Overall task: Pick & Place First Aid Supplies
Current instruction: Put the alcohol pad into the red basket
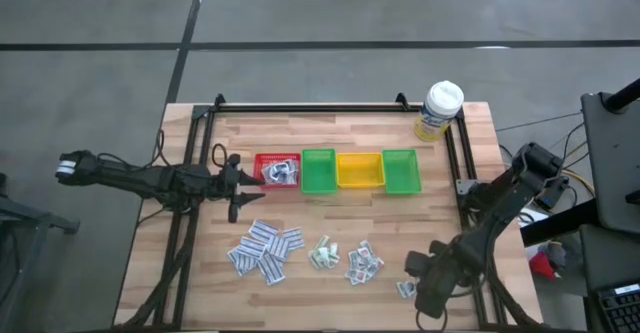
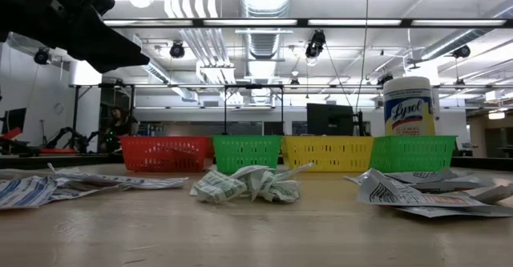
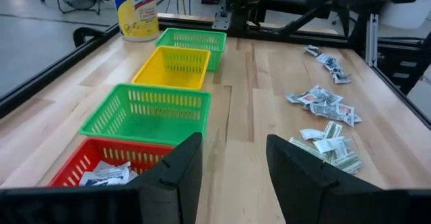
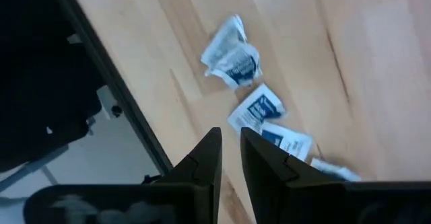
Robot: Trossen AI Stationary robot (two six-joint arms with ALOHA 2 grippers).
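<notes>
Packets (image 1: 268, 250) lie before a row of bins (image 1: 340, 170).
</notes>
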